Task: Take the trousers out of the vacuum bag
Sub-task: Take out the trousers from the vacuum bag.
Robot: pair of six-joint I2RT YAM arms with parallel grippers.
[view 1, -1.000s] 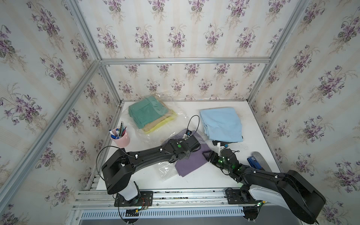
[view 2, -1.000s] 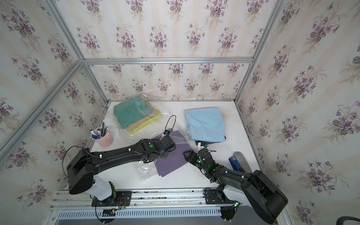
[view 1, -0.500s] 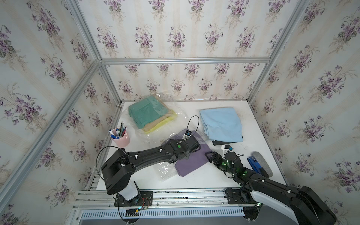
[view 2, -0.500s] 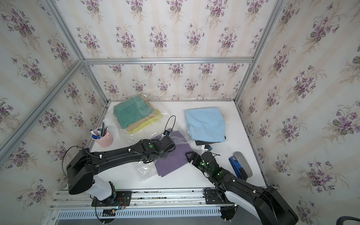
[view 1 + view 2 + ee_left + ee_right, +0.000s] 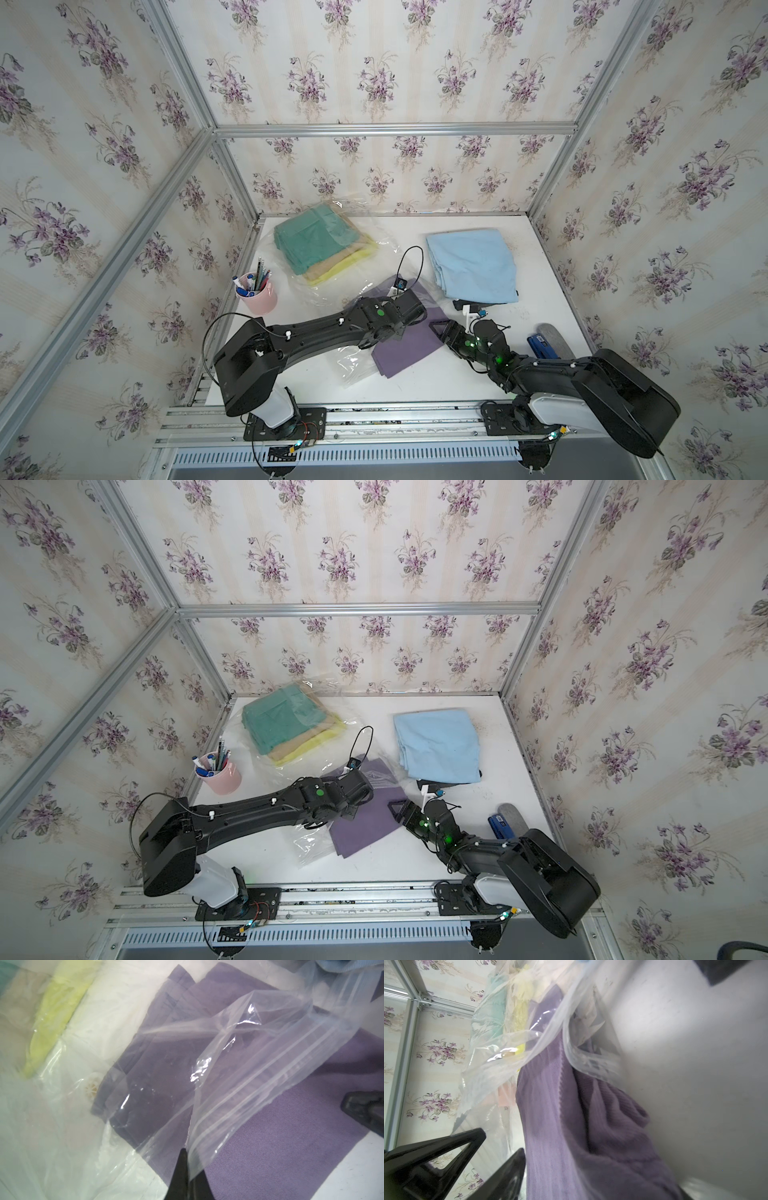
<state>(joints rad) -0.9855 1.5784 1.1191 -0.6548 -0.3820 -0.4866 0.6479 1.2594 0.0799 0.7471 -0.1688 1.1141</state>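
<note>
The bag (image 5: 270,1059) is pinched by the left gripper (image 5: 188,1167). The right gripper (image 5: 501,1141) is spread beside the purple trousers (image 5: 409,351), half out on the desk (image 5: 548,270). If the pinch slips, the bag could be dragged too.

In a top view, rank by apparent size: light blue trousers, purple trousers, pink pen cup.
Largest: light blue trousers.
Then: purple trousers, partly covered by the left arm, so the gap is unsure.
Smallest: pink pen cup.
</note>
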